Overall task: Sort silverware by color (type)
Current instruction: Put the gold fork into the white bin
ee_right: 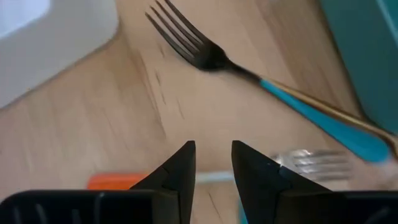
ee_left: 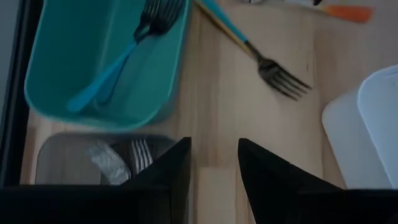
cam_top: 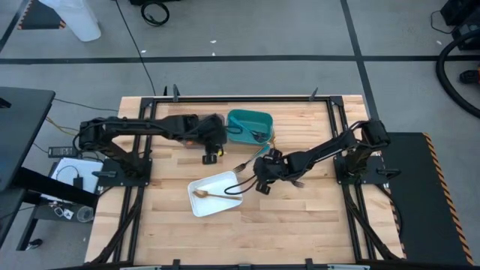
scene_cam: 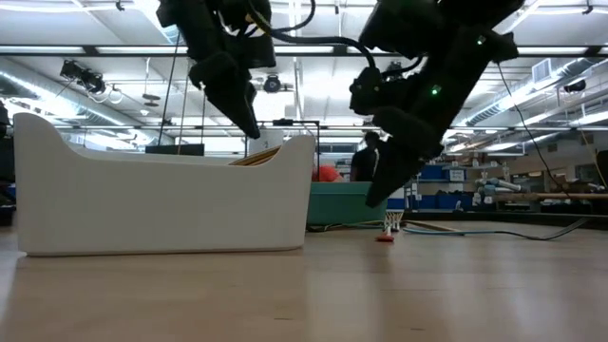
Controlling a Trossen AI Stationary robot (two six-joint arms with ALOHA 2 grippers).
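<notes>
Fork (ee_right: 205, 55) with the teal-blue handle is lying flat on the tabletop (cam_top: 300, 217) just ahead of the right hand (ee_right: 212, 167), its long axis slanting across the hand's empty, parted fingers. The left hand (ee_left: 213, 165), also spread and empty, is hovering beside the teal bin (ee_left: 56, 62), which is holding two teal pieces. One gold utensil (cam_top: 210, 195) is lying in the white tray (cam_top: 196, 206).

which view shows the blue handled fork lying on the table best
The right wrist view: the blue-handled fork fills it, dark tines and blue handle plain on bare wood. The left wrist view shows it smaller, its handle end cut off, beside the teal bin. The high view shows it whole but small near the bin; the low view does not show it.
</notes>
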